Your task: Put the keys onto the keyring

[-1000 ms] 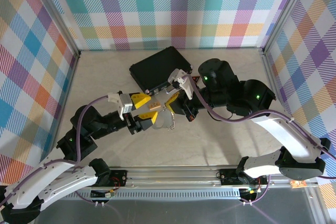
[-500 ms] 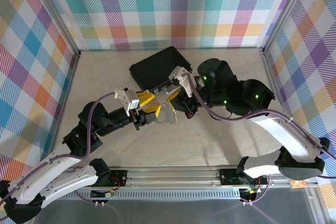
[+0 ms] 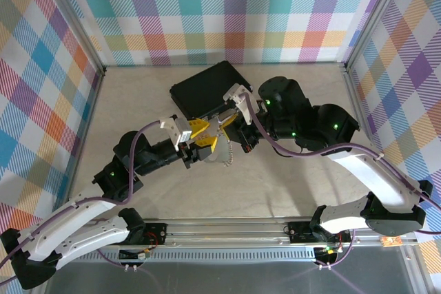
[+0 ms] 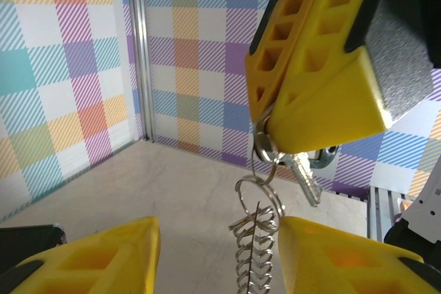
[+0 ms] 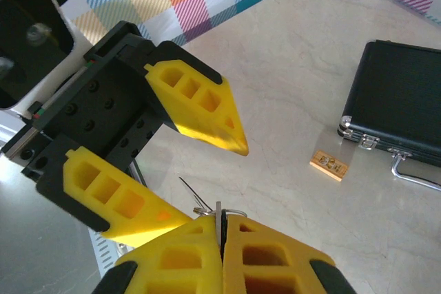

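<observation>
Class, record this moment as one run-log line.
right gripper: shut on keyring | left gripper: open, either side of keyring | key: hangs beside ring

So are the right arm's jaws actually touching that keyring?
Touching. The right wrist view shows the right gripper with jaws shut on thin metal; the left wrist view shows it is the top loop of the keyring, the rest dangling.

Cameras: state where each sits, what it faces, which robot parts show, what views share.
Top external: overhead, near edge, facing down at table; left arm, right arm show.
Left wrist: looks past open left tool at right tool pinching keys.
Right wrist: looks down past shut right tool at left tool, black case.
Shared: both wrist views show the keyring.
</observation>
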Action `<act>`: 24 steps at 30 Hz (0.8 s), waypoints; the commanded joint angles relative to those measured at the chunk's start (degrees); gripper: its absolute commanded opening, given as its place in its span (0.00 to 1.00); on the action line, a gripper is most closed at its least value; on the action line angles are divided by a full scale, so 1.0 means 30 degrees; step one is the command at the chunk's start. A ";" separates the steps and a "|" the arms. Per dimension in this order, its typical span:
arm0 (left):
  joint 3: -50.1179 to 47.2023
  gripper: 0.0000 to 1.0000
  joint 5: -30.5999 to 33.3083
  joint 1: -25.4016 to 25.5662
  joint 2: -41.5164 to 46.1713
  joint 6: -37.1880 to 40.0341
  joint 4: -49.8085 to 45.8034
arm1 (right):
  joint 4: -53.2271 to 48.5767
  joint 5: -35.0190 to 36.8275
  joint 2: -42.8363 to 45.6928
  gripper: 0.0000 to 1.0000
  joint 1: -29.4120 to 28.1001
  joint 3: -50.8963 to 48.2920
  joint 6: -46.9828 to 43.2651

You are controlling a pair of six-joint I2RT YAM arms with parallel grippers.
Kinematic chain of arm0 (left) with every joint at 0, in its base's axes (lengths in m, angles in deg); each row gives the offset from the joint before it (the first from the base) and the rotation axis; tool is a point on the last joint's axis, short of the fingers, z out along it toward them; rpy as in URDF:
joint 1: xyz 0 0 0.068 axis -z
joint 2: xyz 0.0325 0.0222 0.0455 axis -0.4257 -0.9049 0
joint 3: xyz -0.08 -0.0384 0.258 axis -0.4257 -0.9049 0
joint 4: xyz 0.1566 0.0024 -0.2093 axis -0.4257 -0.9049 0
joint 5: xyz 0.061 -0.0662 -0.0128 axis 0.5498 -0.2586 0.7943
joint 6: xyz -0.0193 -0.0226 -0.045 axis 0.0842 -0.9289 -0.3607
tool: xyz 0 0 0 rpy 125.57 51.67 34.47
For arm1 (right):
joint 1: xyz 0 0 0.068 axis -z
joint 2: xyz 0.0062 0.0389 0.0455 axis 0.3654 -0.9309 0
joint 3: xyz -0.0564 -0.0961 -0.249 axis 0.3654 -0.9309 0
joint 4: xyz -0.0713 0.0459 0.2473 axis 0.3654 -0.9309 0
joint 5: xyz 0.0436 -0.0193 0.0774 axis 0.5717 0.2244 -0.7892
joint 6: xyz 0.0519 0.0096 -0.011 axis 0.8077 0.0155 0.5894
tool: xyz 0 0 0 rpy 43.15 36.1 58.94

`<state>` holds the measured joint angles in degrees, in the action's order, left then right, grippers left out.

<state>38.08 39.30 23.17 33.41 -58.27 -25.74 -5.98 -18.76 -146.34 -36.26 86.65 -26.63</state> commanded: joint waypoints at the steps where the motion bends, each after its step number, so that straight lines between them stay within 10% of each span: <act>1: -0.0073 0.48 -0.0454 0.0272 -0.0143 0.0513 0.1341 | 0.0777 0.0371 0.0028 0.00 0.0104 -0.0143 0.0470; 24: 0.0724 0.31 -0.0260 0.0258 -0.1262 0.0880 0.1897 | 0.1064 0.0644 0.0331 0.00 0.0297 -0.0731 0.0795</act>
<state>38.13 39.12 23.17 29.12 -55.93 -23.29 -5.20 -17.10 -146.32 -35.89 84.79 -25.23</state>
